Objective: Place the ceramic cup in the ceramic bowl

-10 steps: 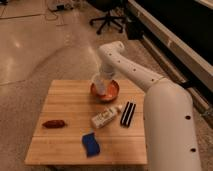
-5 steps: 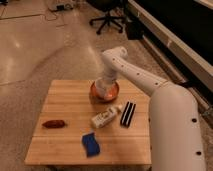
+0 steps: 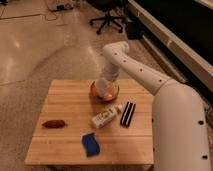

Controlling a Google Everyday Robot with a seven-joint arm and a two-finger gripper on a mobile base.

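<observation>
Cup sits inside the bowl, a bit toward the bowl's 9 o'clock side, upright w/ its open mouth up. Bowl is at the far middle of the tabletop, about 12 o'clock from the white bottle.

The hand hangs right over the cup, arm reaching in from the 3 o'clock side and bending down at the wrist. It comes from above prob. because the bowl wall blocks any side approach, and a straight-down drop keeps the cup upright. Can't tell whether the hand is apart or clamped on the cup; the wrist hides that part.

Judging by how things lie, the cup is in or very nearly in place, so the task looks close to done. What's left, I'd guess: let go if it's still clamped, then lift straight up so the cup isn't dragged or tipped against the rim.

Other stuff is well clear of the bowl: white bottle lying on its side near centre, black item just at its 3 o'clock, blue thing toward 6 o'clock, reddish-brown item out at 9 o'clock. None sits in the lift path.
</observation>
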